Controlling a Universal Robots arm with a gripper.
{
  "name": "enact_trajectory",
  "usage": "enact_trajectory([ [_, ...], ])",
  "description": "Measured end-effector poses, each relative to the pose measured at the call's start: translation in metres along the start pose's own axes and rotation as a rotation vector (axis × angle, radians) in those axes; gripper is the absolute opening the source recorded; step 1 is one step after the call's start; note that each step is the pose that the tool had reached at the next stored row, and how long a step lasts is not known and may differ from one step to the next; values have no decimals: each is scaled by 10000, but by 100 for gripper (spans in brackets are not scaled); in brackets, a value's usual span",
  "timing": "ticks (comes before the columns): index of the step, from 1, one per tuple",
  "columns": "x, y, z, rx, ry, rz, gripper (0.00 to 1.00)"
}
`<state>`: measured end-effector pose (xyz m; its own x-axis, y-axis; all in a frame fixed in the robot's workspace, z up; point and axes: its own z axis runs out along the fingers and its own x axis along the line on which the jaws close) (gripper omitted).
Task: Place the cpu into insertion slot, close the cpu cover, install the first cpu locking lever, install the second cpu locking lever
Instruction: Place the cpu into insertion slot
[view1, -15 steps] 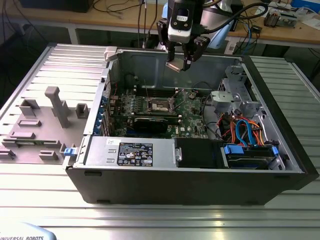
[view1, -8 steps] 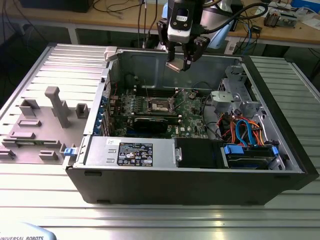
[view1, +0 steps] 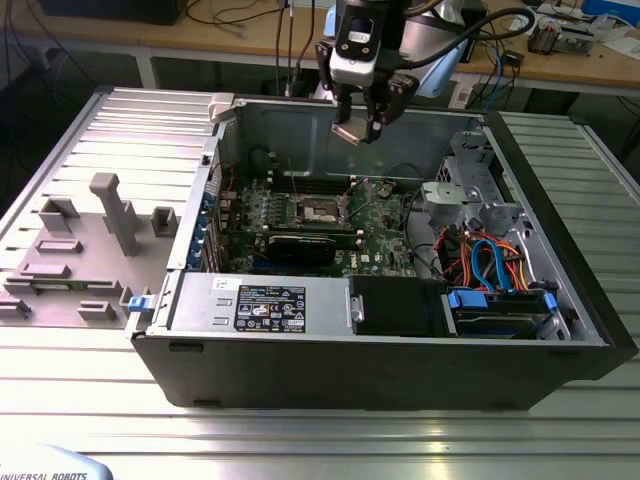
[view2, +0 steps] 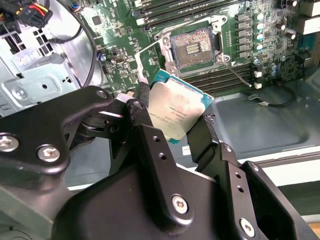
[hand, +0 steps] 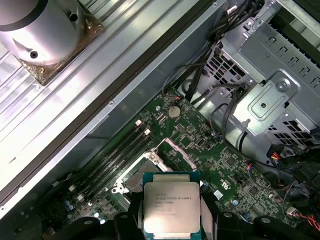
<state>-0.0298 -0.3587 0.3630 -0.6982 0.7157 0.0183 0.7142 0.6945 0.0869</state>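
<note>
Currently the gripper (view1: 359, 126) is clamped on the cpu (view2: 175, 112) by two opposite edges, holding it in the air above the open computer case (view1: 300, 372). In the exterior view the insertion slot (view1: 322, 208) lies at about seven o'clock from the chip, well apart.

Risk, as judged: the chip looks turned relative to the slot. Lowered so, it could seat askew and bend contacts.

Slot: bare contacts, nothing seated. Case: green motherboard (view1: 385, 238), power supply (view1: 262, 302), coloured cables (view1: 488, 262).
</note>
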Motion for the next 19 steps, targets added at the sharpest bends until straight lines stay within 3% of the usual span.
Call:
enact_trajectory([
  [10,0,-1,8,-16,-86,980,54],
  [19,0,-1,8,-17,-93,1043,54],
])
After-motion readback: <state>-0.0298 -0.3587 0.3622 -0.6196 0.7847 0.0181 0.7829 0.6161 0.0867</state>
